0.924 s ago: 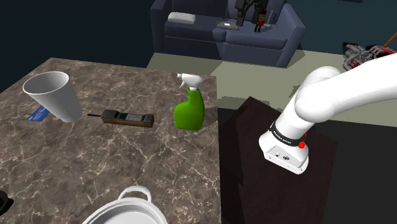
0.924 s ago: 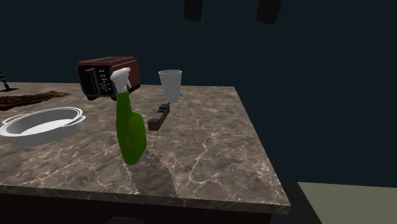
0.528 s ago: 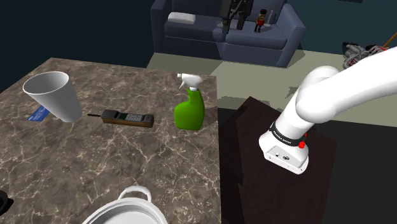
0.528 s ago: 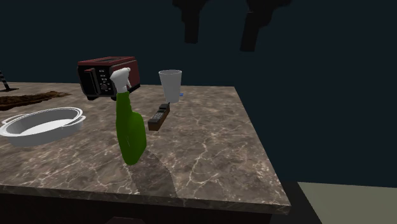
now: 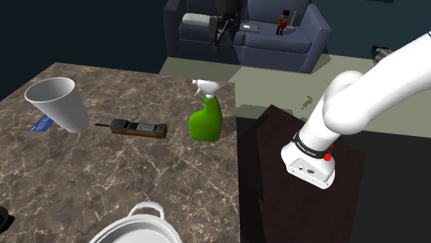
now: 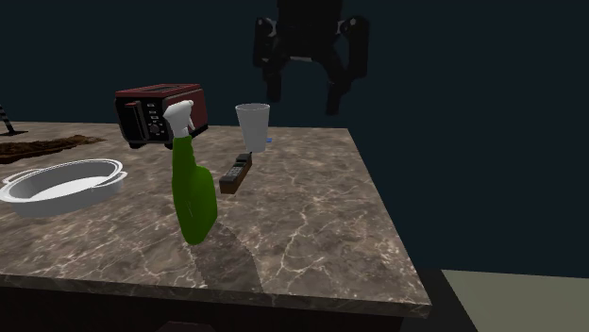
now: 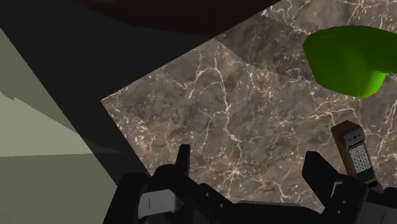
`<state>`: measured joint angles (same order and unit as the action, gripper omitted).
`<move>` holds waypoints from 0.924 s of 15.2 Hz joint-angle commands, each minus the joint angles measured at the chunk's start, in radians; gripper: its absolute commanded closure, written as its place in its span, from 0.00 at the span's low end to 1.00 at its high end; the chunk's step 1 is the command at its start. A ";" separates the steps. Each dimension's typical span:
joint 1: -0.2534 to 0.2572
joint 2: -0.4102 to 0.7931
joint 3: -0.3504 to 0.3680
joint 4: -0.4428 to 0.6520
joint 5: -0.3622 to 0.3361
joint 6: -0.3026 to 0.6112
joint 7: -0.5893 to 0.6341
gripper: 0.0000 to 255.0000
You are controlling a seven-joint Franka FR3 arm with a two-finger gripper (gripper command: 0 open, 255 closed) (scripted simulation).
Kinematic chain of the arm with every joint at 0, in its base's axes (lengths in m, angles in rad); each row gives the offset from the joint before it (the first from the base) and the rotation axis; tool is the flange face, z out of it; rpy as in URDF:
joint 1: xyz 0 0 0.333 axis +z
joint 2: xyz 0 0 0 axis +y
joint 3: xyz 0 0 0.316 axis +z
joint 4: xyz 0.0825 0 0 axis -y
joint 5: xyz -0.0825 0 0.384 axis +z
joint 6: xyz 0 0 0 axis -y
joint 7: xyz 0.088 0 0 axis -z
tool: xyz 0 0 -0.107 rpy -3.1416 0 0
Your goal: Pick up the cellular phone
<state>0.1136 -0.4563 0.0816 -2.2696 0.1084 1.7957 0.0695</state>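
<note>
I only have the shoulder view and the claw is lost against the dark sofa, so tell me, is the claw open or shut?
Observer: Open. In the second exterior view the claw stands open with nothing in it.
Operator: Is it lined up over the phone?
Observer: No. In the wrist view the phone lies outside one finger, near the green spray bottle, not in the gap.
Operator: Anything out of my frame?
Observer: A dark red toaster stands beyond the white bowl.
</note>
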 commanded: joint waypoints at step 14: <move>0.118 0.436 0.168 0.187 -0.064 0.276 0.019 0.00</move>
<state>0.2222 -0.0498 0.2377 -2.0985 0.0539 2.0560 0.0827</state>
